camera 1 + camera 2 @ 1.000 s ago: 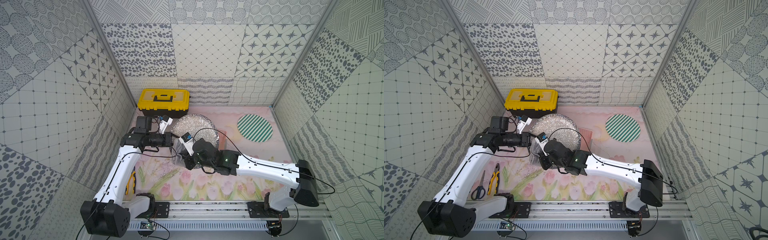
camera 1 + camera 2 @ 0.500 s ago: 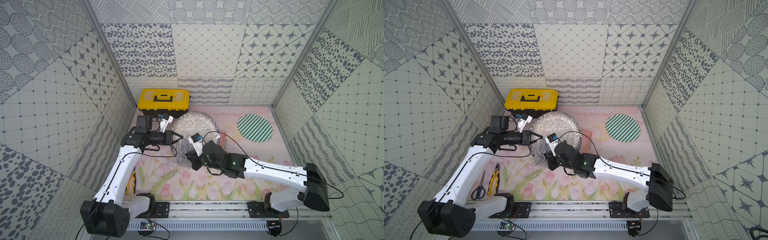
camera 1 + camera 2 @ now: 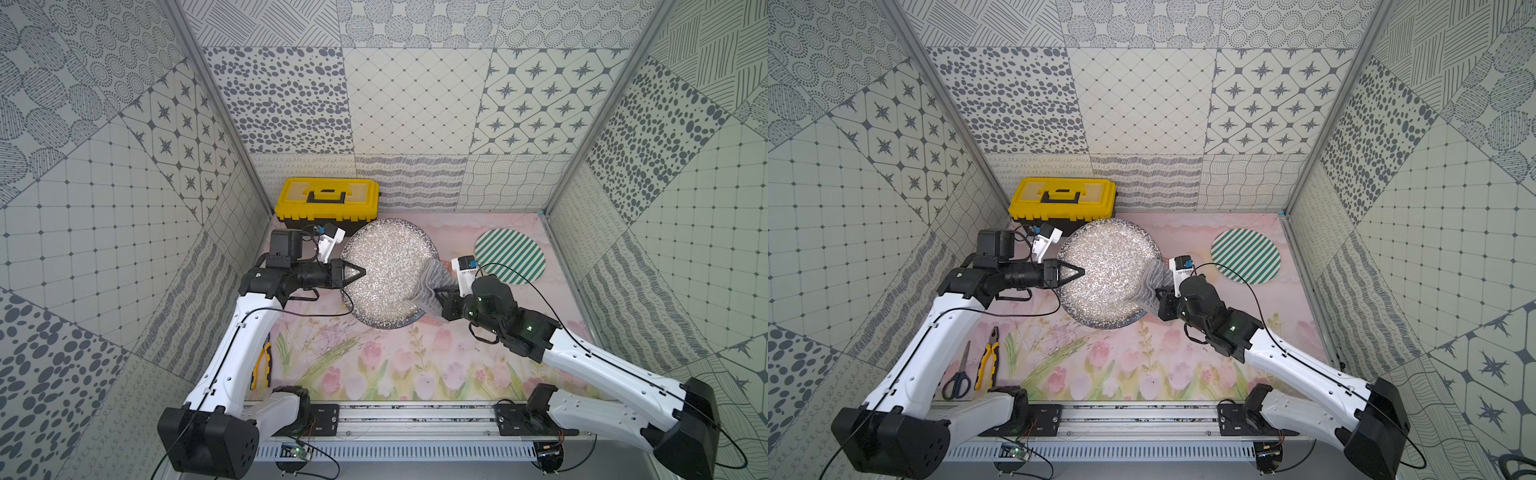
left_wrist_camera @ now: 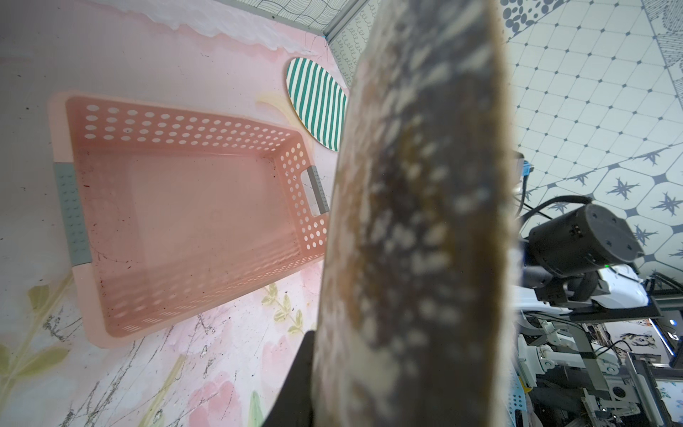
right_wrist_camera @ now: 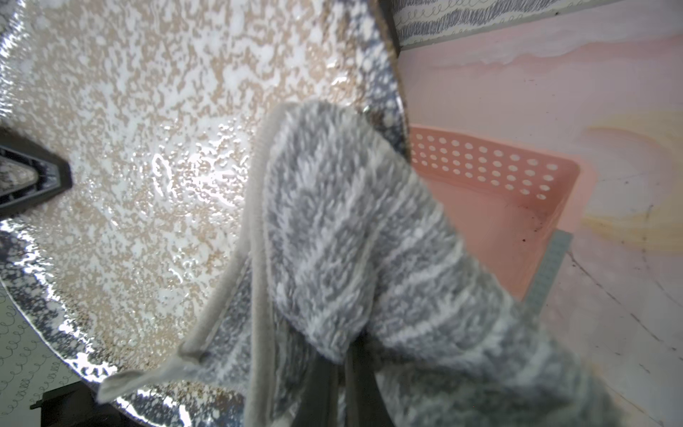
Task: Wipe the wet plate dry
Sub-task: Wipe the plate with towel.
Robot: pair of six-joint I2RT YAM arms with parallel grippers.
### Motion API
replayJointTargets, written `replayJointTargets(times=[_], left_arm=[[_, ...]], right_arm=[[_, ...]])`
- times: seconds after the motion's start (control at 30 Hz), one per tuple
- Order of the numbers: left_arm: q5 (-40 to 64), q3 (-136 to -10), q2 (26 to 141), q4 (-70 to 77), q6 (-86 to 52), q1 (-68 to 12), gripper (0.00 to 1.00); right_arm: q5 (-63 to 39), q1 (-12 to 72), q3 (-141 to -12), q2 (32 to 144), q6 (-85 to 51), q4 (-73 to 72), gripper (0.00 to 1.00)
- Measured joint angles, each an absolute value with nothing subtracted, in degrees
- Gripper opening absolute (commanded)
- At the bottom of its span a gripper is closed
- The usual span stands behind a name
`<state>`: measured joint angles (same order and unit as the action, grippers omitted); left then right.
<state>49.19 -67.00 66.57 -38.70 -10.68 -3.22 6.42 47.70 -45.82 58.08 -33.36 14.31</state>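
You are sweeping the grey striped towel point(image 3: 434, 276) across the speckled plate point(image 3: 384, 266). A second ago it was working near the left side and now it is reaching the right rim, so one pass is ending, though the face is glistening yet. Your right gripper point(image 3: 437, 296) is clenching the towel tight. Beyond it, your left gripper point(image 3: 360, 272) is pinching the opposite rim, holding the plate tilted above the pink basket point(image 4: 184, 192).

Both top views look down; wrist cameras hug the plate point(image 5: 129, 111).
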Motion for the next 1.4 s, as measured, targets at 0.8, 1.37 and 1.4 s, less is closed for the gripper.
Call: replayJointTargets(times=[0.8, 1.37, 1.4], left_arm=[[44.01, -67.33, 63.77, -51.46, 7.60, -10.98, 0.00], [43.53, -67.66, 63.79, -52.62, 12.91, -12.69, 0.00], [43.55, -67.79, 63.79, -52.64, 13.13, -12.69, 0.00]], right_arm=[[-9.56, 42.02, -93.62, 78.96, -24.82, 26.92, 0.00], [-34.13, 42.17, -114.65, 103.28, -25.15, 38.00, 0.00], [-35.11, 42.30, -114.74, 103.63, -25.10, 38.48, 0.00]])
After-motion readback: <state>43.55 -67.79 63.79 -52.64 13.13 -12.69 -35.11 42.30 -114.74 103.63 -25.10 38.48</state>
